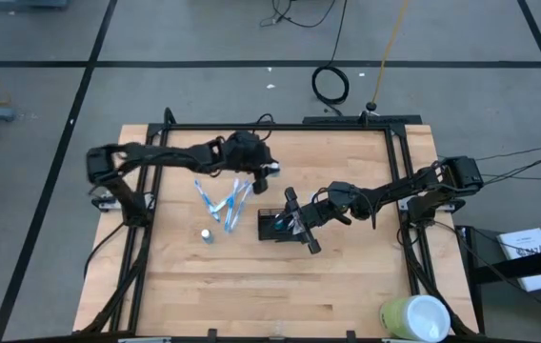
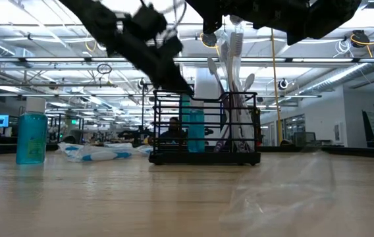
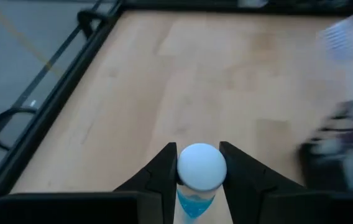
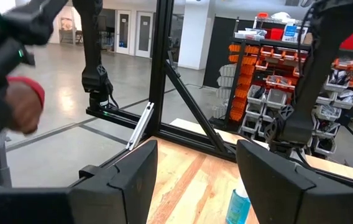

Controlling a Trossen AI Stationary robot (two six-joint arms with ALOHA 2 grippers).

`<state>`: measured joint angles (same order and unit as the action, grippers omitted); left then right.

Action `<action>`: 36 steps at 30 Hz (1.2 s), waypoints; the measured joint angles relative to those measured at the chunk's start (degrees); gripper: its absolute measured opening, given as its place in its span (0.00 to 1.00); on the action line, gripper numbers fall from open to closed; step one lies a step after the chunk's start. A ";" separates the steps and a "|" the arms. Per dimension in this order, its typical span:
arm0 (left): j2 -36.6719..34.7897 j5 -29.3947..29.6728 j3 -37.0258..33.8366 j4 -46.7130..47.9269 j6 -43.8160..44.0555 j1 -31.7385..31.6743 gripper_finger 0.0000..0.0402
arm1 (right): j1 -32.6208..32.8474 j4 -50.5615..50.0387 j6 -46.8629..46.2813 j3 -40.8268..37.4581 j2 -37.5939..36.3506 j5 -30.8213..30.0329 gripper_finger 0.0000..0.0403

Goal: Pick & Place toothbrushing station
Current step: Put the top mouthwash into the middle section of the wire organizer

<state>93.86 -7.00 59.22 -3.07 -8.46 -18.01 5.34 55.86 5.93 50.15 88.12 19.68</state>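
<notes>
Left gripper clamped on a bottle; right gripper stood open over the holder

The left gripper (image 3: pixel 201 177) had its fingers closed on a white-capped blue bottle (image 3: pixel 200 171) near the table's (image 1: pixel 251 295) far edge. The holder (image 1: pixel 278 227) sat mid-table, toothbrushes (image 2: pixel 230 49) upright inside; the right gripper (image 1: pixel 299 221) hung above, fingers apart

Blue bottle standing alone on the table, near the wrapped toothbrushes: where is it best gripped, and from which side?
Grip the blue bottle at its white cap, coming straight down from above. It stands upright, the cap is round, and the wrapped toothbrushes lie apart from it, so probably nothing blocks the tool.
</notes>
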 joint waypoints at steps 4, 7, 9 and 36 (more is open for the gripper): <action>-6.52 0.30 0.00 6.45 0.24 4.66 0.25 | 0.00 0.00 0.00 0.00 0.00 0.00 0.52; -9.23 3.45 0.00 8.67 0.91 8.69 0.25 | 0.00 0.00 0.00 0.00 0.00 0.00 0.52; -10.08 5.39 0.00 8.50 1.52 11.21 0.25 | 0.00 0.00 0.00 0.00 0.00 0.00 0.52; -1.38 10.03 0.00 -3.05 7.22 25.06 0.25 | 0.00 0.00 0.00 0.00 0.00 0.00 0.52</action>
<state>92.49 3.03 59.22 -6.11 -1.24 7.05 5.34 55.86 5.93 50.15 88.12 19.68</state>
